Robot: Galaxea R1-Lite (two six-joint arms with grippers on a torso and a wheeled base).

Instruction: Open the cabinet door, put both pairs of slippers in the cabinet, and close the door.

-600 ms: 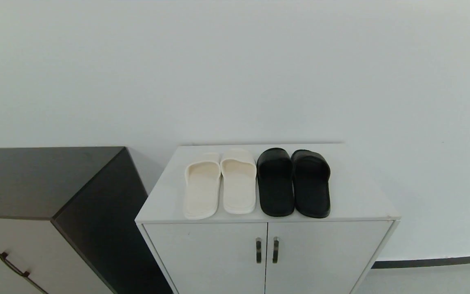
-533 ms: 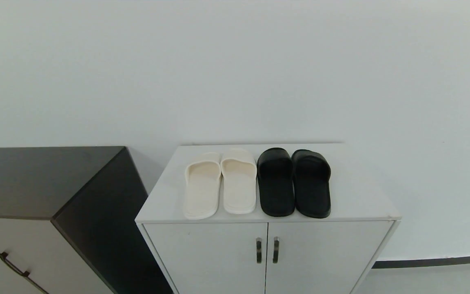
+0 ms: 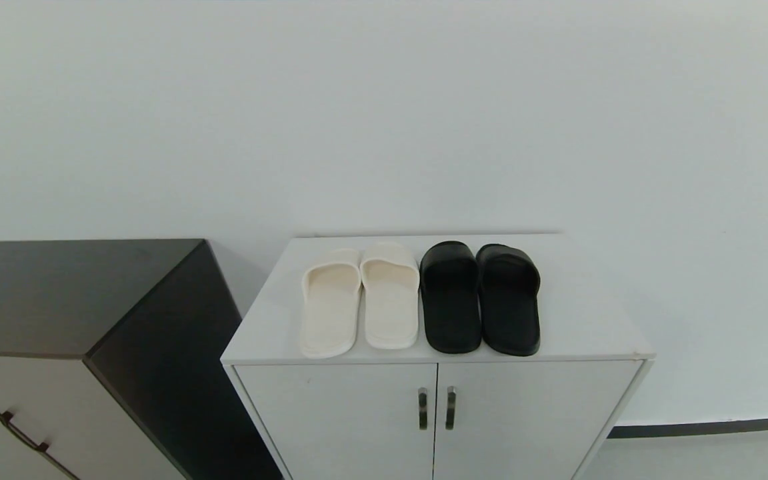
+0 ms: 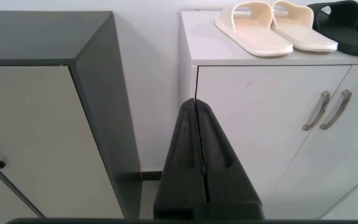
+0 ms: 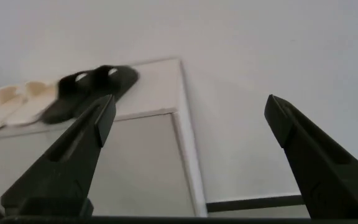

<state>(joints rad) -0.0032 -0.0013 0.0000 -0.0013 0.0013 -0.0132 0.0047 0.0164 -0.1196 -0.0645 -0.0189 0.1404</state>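
A white two-door cabinet [image 3: 531, 420] stands against the wall, both doors closed, with two metal handles [image 3: 435, 408] at the centre seam. On its top lie a cream pair of slippers [image 3: 359, 300] on the left and a black pair of slippers [image 3: 481, 297] on the right, side by side. My left gripper [image 4: 196, 106] is shut with nothing held, low in front of the cabinet's left door [image 4: 260, 124]. My right gripper [image 5: 188, 109] is open, below the cabinet's right corner [image 5: 179, 112], with the black slippers [image 5: 89, 87] farther off.
A dark-topped cabinet [image 3: 77, 293] with a pale front and a black handle [image 3: 21, 433] stands close on the left, with a narrow gap beside the white cabinet. The white wall [image 3: 384, 113] is right behind. Open floor [image 3: 704, 453] lies to the right.
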